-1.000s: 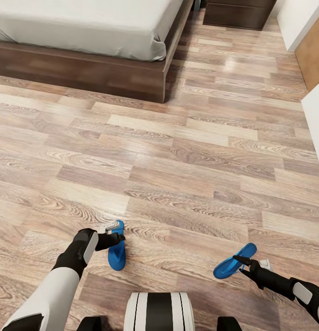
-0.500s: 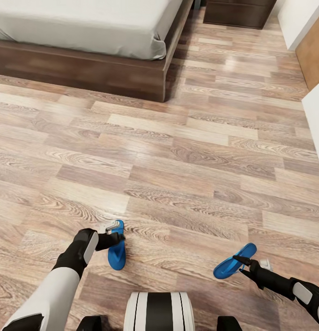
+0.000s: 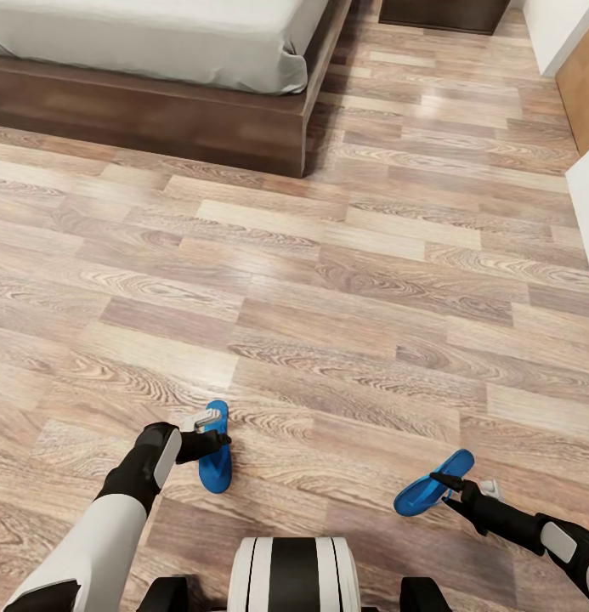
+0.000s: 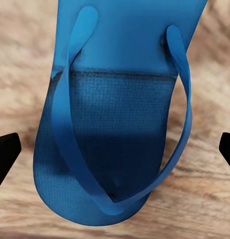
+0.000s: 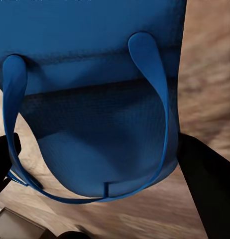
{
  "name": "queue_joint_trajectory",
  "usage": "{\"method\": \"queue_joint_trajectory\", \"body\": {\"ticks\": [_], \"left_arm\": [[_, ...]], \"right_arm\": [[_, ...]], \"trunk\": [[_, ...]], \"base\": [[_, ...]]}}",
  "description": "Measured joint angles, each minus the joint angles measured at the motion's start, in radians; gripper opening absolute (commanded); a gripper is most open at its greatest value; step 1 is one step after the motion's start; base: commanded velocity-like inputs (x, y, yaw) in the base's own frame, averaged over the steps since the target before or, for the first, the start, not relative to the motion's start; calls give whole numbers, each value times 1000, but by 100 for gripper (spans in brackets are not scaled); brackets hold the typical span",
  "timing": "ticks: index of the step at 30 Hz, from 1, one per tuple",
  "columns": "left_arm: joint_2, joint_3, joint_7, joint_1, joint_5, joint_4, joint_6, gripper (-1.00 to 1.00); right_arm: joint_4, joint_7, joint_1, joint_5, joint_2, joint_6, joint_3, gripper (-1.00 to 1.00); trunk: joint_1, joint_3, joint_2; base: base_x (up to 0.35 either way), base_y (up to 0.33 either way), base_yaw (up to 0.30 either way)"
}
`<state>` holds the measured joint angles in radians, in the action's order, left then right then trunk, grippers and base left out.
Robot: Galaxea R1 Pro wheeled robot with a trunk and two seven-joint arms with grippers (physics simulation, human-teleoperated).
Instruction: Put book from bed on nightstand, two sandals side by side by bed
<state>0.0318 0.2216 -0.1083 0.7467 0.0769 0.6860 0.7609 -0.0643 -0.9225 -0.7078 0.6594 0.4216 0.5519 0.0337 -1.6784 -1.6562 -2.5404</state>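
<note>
1. Fingers (image 3: 216,441) of the left gripper (image 3: 211,430) open over the left sandal (image 3: 215,449), not gripping it; seen from the left wrist as two dark tips (image 4: 5,154) at either edge of the blue sole (image 4: 115,149), thong straps meeting near the toe.
2. Fingers (image 3: 445,482) of the right gripper (image 3: 448,491) pinching the heel end of the right sandal (image 3: 432,483), held slantwise, lengthwise from 8 toward 2 o'clock; from the right wrist, dark tips (image 5: 204,174) flanking the sole (image 5: 105,129).
3. Left sandal at roughly 7 o'clock in the head view, lengthwise toward 12 o'clock, lying on the floor (image 3: 328,289).
4. Right sandal at about 5 o'clock, well apart from the left one, with the robot's trunk (image 3: 294,574) between them at 6 o'clock.
5. Bed (image 3: 158,51) far off at 11 o'clock: light-grey mattress on a dark wooden frame, its corner pointing toward the middle of the room.
6. Dark wooden cabinet (image 3: 443,13) at 1 o'clock along the top edge; pale wall (image 3: 587,217) and tan panel (image 3: 581,89) at 2 to 3 o'clock.
</note>
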Motion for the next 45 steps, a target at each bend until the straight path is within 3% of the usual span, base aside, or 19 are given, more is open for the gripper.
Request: {"method": "queue_joint_trajectory", "body": {"ticks": [33,34,45], "left_arm": [[-4,-1,0,0,-2,0,1,100],[-4,-2,0,0,-1,0,1,-100],[-4,-2,0,0,4,0,2,-100]], "right_arm": [[0,0,0,0,0,0,0,-100],[0,0,0,-1,0,0,0,-100],[0,0,0,-1,0,0,0,-100]], "trunk": [[-2,-15,-1],[-2,-15,-1],[-2,-15,-1]], "base": [[0,0,0],[0,0,0],[0,0,0]]}}
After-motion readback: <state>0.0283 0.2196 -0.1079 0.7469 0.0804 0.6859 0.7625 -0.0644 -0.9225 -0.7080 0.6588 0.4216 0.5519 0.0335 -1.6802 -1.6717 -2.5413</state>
